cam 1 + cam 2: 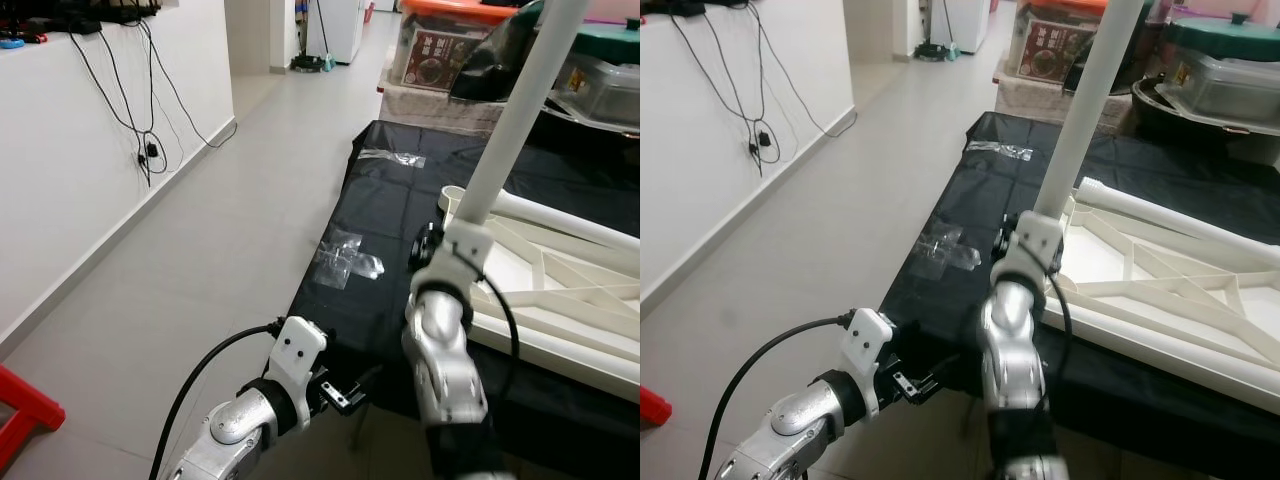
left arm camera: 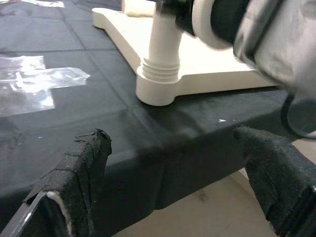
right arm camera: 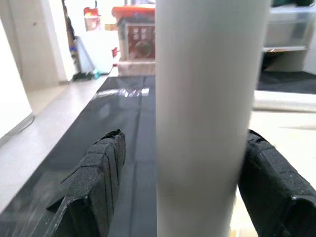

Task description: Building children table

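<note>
1. Left eye view: the right gripper stands at the white table leg, which rises tilted from a corner of the upturned white tabletop on the black-covered counter.
2. Its fingers flank the leg; contact cannot be told.
3. The left gripper hovers spread wide just off the counter edge, near the leg's threaded base.

white table leg: upright, threaded into corner | tabletop: upside-down
</note>
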Robot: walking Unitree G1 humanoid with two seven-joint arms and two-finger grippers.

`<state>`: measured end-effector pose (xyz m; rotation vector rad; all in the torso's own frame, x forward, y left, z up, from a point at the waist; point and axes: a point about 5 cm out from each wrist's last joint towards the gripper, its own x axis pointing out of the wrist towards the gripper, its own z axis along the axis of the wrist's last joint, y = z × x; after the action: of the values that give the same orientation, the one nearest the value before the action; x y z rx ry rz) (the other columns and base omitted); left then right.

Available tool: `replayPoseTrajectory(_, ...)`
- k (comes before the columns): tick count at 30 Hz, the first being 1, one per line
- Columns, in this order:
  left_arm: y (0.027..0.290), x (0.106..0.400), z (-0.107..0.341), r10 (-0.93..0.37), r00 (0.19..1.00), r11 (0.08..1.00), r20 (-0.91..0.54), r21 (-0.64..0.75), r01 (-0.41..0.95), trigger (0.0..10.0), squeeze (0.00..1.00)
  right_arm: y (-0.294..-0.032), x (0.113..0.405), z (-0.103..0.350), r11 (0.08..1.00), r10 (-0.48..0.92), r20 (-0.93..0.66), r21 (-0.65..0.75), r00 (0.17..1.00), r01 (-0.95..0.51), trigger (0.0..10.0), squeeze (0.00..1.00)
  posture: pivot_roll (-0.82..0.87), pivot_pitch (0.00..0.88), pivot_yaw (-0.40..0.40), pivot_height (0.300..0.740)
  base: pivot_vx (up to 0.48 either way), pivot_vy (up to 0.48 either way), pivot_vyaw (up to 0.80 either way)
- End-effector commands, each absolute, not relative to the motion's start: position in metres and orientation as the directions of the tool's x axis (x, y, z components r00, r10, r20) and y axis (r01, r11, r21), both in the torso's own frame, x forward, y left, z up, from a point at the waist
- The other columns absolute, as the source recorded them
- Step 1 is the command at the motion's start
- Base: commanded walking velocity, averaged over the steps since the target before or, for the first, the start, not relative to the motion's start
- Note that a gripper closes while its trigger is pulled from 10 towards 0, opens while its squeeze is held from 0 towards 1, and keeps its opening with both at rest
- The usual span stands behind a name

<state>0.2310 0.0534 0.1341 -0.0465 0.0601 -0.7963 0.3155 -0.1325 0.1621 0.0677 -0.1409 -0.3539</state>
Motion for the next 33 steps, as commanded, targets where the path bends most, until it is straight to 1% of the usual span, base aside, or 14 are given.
replayPoseTrajectory(1,0.053,0.231,0.131,-0.716,0.696,0.698,-0.048,-0.073,0.712,10.0,0.0,-0.125,0.31,0.166,0.948,-0.313,0.152,0.106,0.938,0.299,10.0,0.0,0.16,0.017,-0.095,0.74,0.0,0.0,0.0)
replayPoseTrajectory(2,0.053,0.231,0.131,-0.716,0.696,0.698,-0.048,-0.073,0.712,10.0,0.0,-0.125,0.31,0.166,0.948,-0.313,0.152,0.106,0.938,0.299,10.0,0.0,0.16,0.017,-0.095,0.74,0.0,0.0,0.0)
replayPoseTrajectory(5,0.053,0.232,0.131,-0.715,0.698,0.699,-0.048,-0.073,0.711,10.0,0.0,-0.124,0.3,0.161,0.969,-0.236,0.153,0.109,0.96,0.221,10.0,0.0,0.16,0.019,-0.093,0.74,0.0,0.0,-0.69)
replayPoseTrajectory(9,0.053,0.232,0.131,-0.714,0.698,0.699,-0.048,-0.074,0.711,10.0,0.0,-0.125,0.295,0.158,0.973,-0.215,0.151,0.113,0.965,0.199,10.0,0.0,0.15,0.02,-0.092,0.74,0.0,0.0,-0.8)
replayPoseTrajectory(10,0.053,0.233,0.131,-0.714,0.699,0.7,-0.047,-0.074,0.71,10.0,0.0,-0.124,0.292,0.155,0.98,-0.167,0.146,0.132,0.975,0.148,10.0,0.0,0.15,0.021,-0.09,0.74,0.0,0.0,-0.8)
replayPoseTrajectory(14,0.053,0.234,0.131,-0.712,0.701,0.702,-0.047,-0.073,0.708,10.0,0.0,-0.12,0.288,0.155,0.986,-0.114,0.151,0.137,0.982,0.094,10.0,0.0,0.15,0.021,-0.09,0.74,0.0,0.0,-0.79)
replayPoseTrajectory(16,0.054,0.235,0.132,-0.703,0.71,0.711,-0.046,-0.072,0.7,10.0,0.0,-0.117,0.28,0.15,0.993,-0.068,0.145,0.103,0.987,0.053,10.0,0.0,0.16,0.025,-0.092,0.74,0.0,0.0,-0.79)
replayPoseTrajectory(24,0.056,0.238,0.131,-0.687,0.725,0.726,-0.051,-0.07,0.684,10.0,0.0,-0.118,0.269,0.144,0.993,-0.041,0.122,0.114,0.992,0.027,10.0,0.0,0.15,0.024,-0.093,0.74,0.0,0.0,-0.79)
replayPoseTrajectory(25,0.057,0.239,0.131,-0.675,0.736,0.738,-0.053,-0.071,0.671,10.0,0.0,-0.119,0.267,0.142,0.994,-0.039,0.117,0.11,0.992,0.026,10.0,0.0,0.15,0.024,-0.093,0.74,0.0,0.0,-0.79)
replayPoseTrajectory(29,0.06,0.243,0.128,-0.646,0.76,0.763,-0.071,-0.08,0.641,10.0,0.0,-0.126,0.264,0.138,0.991,-0.06,0.096,0.124,0.994,0.048,10.0,0.0,0.15,0.024,-0.093,0.74,0.0,-0.459,0.0)
replayPoseTrajectory(32,0.06,0.243,0.128,-0.641,0.764,0.767,-0.074,-0.084,0.636,10.0,0.0,-0.128,0.264,0.137,0.991,-0.063,0.093,0.127,0.994,0.051,10.0,0.0,0.15,0.024,-0.093,0.74,0.0,-0.454,0.0)
replayPoseTrajectory(33,0.062,0.246,0.126,-0.62,0.78,0.784,-0.085,-0.114,0.61,10.0,0.0,-0.133,0.266,0.137,0.99,-0.076,0.089,0.123,0.993,0.064,10.0,0.0,0.15,0.024,-0.096,0.74,0.0,0.0,0.0)
